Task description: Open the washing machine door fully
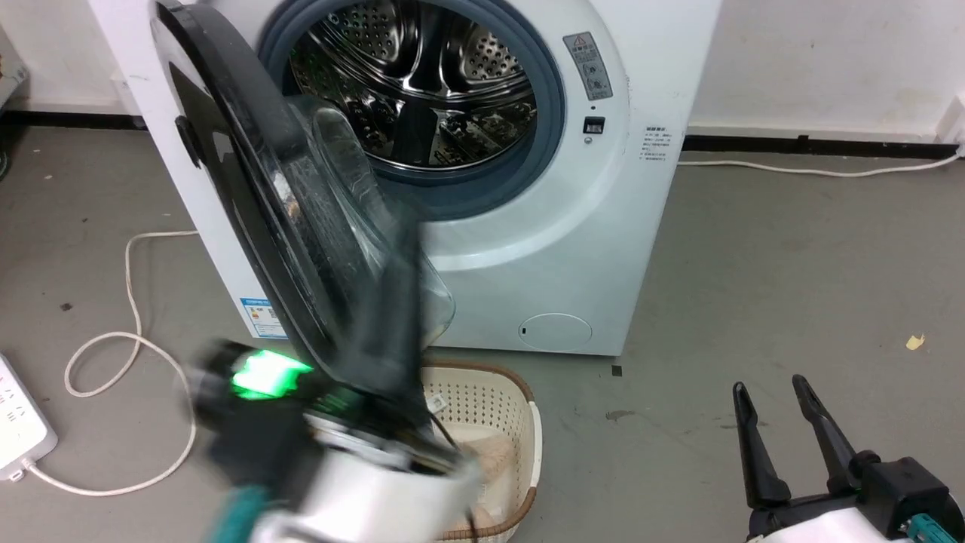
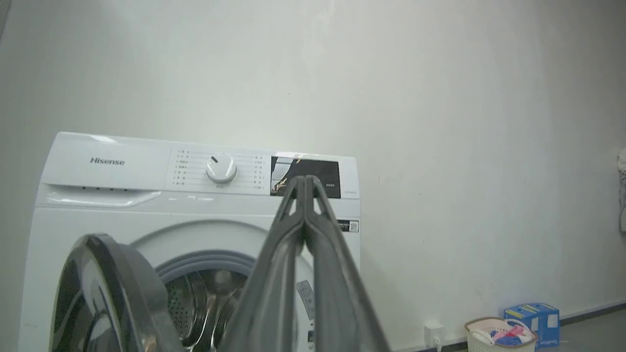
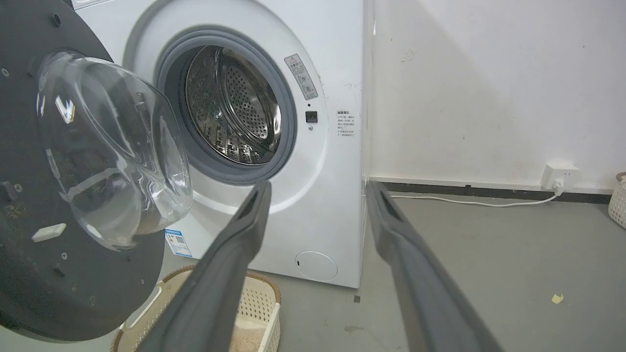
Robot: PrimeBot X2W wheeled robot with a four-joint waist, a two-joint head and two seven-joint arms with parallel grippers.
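Observation:
The washing machine door stands swung out to the left of the drum opening, its black disc edge-on to me and its clear glass bowl bulging toward the machine. In the right wrist view the door's inner face and bowl are at the left. My left gripper is motion-blurred in front of the door's lower part. In its own wrist view the left gripper is shut with nothing between the fingers. My right gripper is open, low at the right, away from the machine.
A pale laundry basket sits on the floor under the door, in front of the machine. A white cable and power strip lie at the left. Another cable runs along the right wall. Bare grey floor spreads to the right.

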